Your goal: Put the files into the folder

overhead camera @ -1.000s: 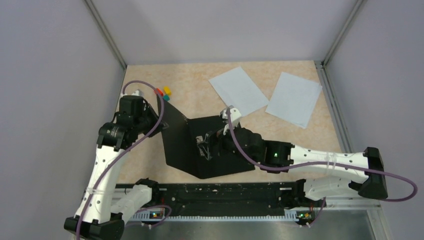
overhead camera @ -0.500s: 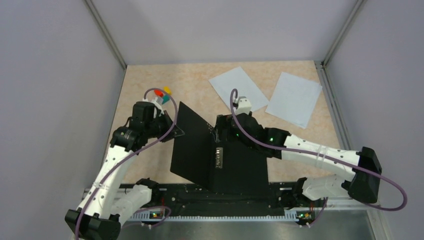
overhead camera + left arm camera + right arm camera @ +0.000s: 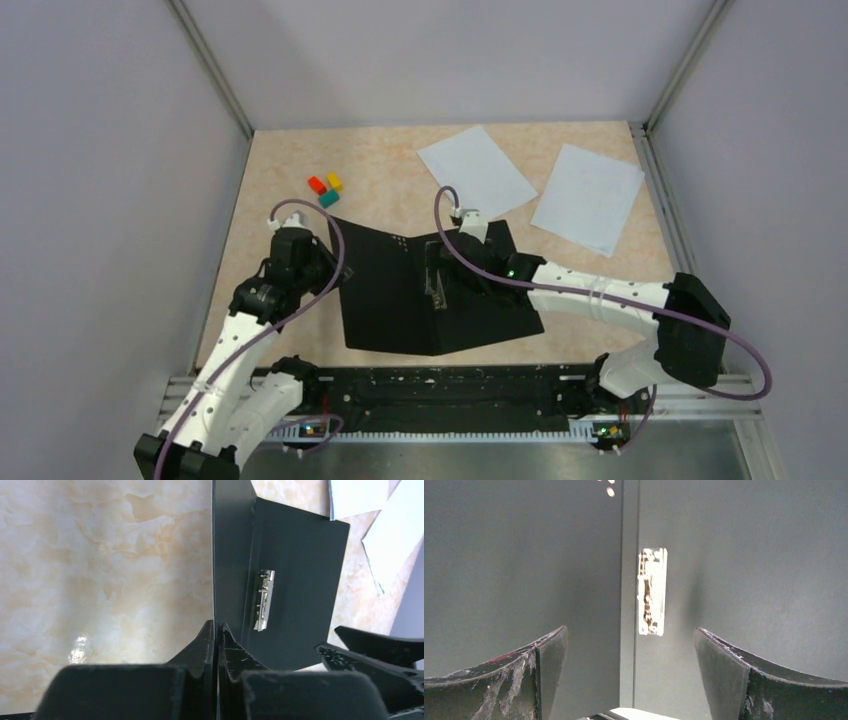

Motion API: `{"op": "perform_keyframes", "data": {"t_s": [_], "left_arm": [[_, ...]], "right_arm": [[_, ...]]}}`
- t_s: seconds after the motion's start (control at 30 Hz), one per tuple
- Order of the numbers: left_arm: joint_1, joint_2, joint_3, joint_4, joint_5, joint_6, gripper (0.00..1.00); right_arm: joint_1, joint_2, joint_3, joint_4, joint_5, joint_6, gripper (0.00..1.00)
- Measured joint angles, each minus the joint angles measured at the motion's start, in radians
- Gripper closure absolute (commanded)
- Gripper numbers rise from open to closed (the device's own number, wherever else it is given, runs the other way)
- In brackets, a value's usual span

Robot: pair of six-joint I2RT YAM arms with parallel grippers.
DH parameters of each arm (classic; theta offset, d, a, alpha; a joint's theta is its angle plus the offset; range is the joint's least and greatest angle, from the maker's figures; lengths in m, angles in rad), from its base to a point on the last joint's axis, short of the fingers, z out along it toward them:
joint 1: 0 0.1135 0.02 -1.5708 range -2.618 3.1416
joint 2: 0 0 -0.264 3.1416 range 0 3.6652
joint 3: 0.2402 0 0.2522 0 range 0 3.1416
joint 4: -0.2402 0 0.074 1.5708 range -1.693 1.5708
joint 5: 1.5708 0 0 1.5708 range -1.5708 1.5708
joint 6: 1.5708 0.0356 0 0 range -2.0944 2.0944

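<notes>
Beyond the open folder (image 3: 390, 290), both files (image 3: 475, 170); left gripper (image 3: 216, 627) tight on its cover, right gripper (image 3: 630, 630) spread wide.

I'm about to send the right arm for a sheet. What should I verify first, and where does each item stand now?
1. Folder open, black inside facing up: ok.
2. Left gripper shut on the folder's left cover edge: ok.
3. Right gripper open, holding nothing, above the spine: ok.
4. Metal clip uncovered: ok.
5. Left file and right file lying beyond the folder, apart from each other: ok.
6. Left cover lying fully flat: not yet.
</notes>
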Motion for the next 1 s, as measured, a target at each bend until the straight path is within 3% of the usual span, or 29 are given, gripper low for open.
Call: {"op": "perform_keyframes", "data": {"t_s": [0.07, 0.1, 0.17, 0.27, 0.37, 0.43, 0.6, 0.77, 1.0], "left_arm": [[-0.001, 0.028, 0.003, 0.013, -0.032, 0.001, 0.49], [-0.001, 0.045, 0.013, 0.007, -0.068, 0.009, 0.40], [-0.001, 0.091, 0.045, -0.027, -0.168, 0.030, 0.32], [0.000, 0.136, 0.124, -0.093, -0.325, 0.065, 0.30], [0.000, 0.144, 0.215, -0.129, -0.443, 0.106, 0.35], [0.001, 0.142, 0.267, -0.123, -0.470, 0.136, 0.48], [-0.002, 0.185, 0.308, -0.076, -0.368, 0.148, 0.69], [-0.044, 0.323, 0.193, 0.047, -0.219, 0.072, 0.83], [-0.199, 0.469, 0.027, 0.144, -0.163, -0.060, 0.90]], "right_arm": [[0.000, 0.032, 0.000, -0.020, 0.002, 0.019, 0.08], [0.000, 0.044, 0.000, -0.025, 0.003, 0.024, 0.09], [0.000, 0.066, -0.001, -0.041, 0.006, 0.036, 0.10], [0.000, 0.080, -0.001, -0.051, 0.011, 0.040, 0.11], [0.000, 0.081, -0.001, -0.054, 0.018, 0.038, 0.12], [0.000, 0.082, -0.001, -0.055, 0.027, 0.034, 0.13], [-0.008, 0.105, 0.002, -0.046, 0.031, -0.002, 0.28], [-0.042, 0.172, 0.002, -0.018, -0.012, -0.061, 0.42], [-0.052, 0.238, 0.002, 0.022, -0.082, -0.137, 0.55]]}}
